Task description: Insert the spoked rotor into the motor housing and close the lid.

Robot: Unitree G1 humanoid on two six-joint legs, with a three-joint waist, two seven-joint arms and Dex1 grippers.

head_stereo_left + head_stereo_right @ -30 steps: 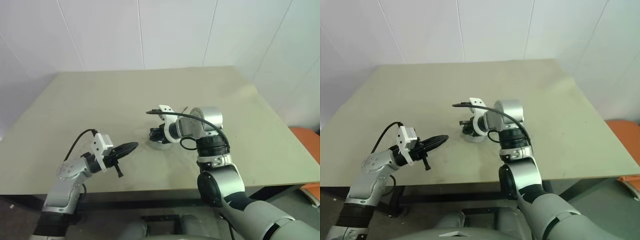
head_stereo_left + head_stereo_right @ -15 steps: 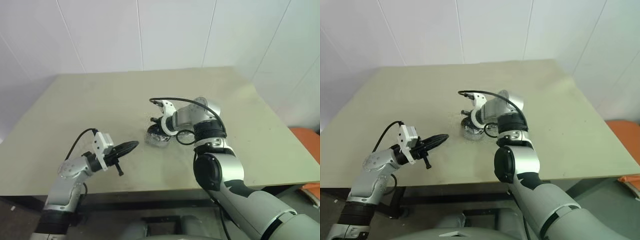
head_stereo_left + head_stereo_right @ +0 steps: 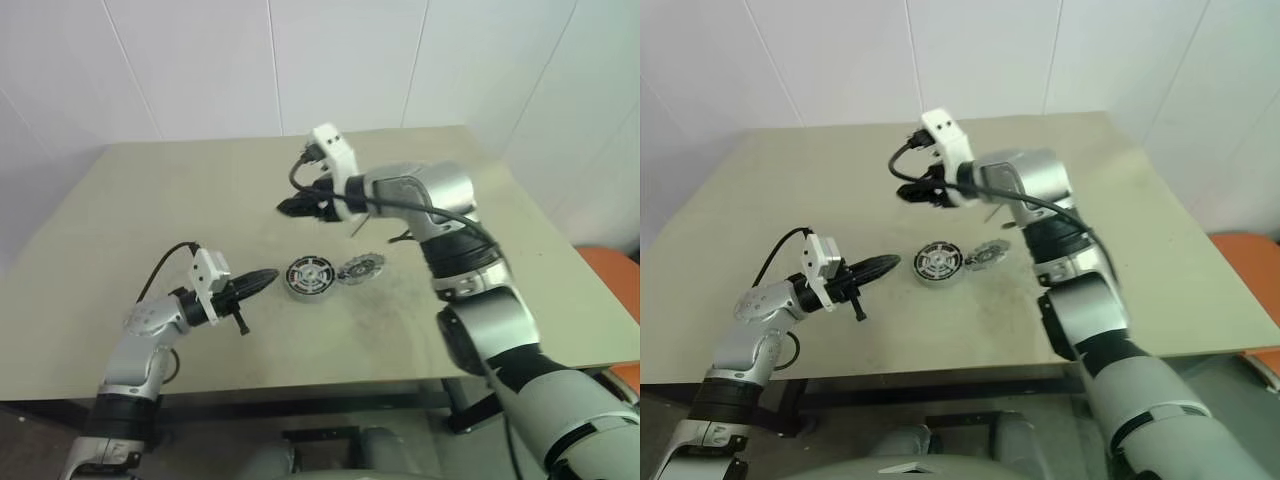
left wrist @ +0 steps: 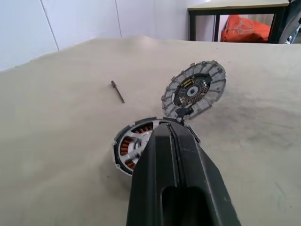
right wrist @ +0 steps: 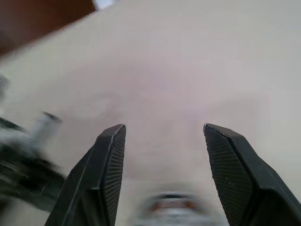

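Beige desk (image 3: pixel 150 200) under a white panelled wall.

Motor housing (image 3: pixel 308 276) — round shallow silver-rimmed cup with reddish-brown copper windings — lies flat near the middle of the desk. In the left wrist view (image 4: pixel 131 146) the windings show on its near side, and pale spoke-like metal sits inside the ring; cannot tell for sure if that is the spoked rotor, partly hidden by the hand.

Lid (image 3: pixel 360 268) — flat round silver disc with a dark greenish-black centre — sits just beside the housing on the robot's right, touching or nearly touching its rim. The left wrist view (image 4: pixel 194 89) shows it tilted, propped up off the desk with its dark inner face toward the camera. Housing is uncovered.

Small thin dark pin (image 4: pixel 117 91) lies on the desk, apart from both parts.

Left hand (image 3: pixel 262 279) — black fingers pressed together, closed, nothing between them; low over the desk, tips pointing at the housing, just short of it.

Right hand (image 3: pixel 288 207) is up in the air above and behind the housing, well clear of the desk. In the right wrist view its fingers (image 5: pixel 109 165) stand apart with bare desk between them — open, gripping nothing.
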